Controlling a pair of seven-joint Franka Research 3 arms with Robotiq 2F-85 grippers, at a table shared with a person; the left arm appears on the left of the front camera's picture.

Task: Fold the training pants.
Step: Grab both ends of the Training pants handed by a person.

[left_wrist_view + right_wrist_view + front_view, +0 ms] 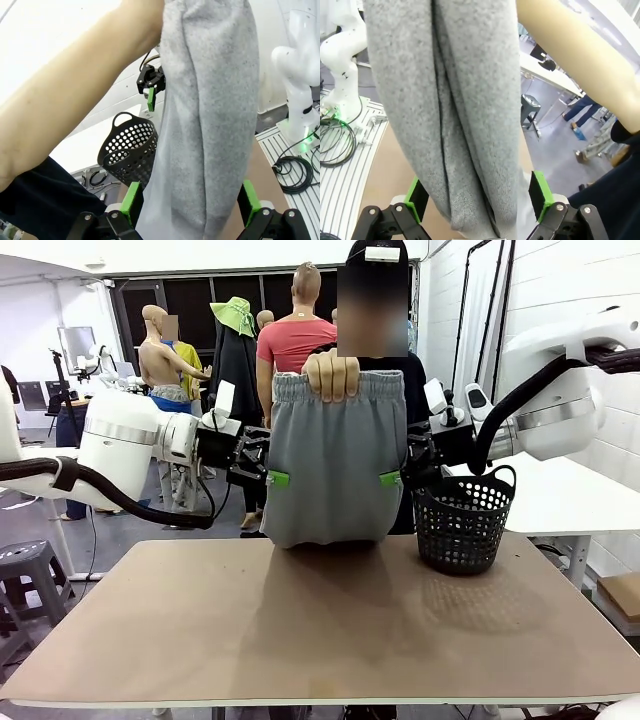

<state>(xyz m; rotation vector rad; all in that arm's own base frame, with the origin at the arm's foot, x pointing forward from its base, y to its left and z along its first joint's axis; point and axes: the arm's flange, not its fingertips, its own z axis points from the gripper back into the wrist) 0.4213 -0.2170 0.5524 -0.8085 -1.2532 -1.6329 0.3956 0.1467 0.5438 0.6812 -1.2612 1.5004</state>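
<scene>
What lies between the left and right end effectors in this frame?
The pants, hanging from the person's hand, fill the stretch between the left end effector and the right end effector; the front view shows it.

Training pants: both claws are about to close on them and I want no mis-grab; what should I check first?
1. The left claw open, training pants between its fingers: ok.
2. The right claw open, pants between its fingers: ok.
3. The person's hand holds the waistband up: ok.
4. The hem off the table: cannot tell.
5. The basket apart from the right claw: ok.
</scene>
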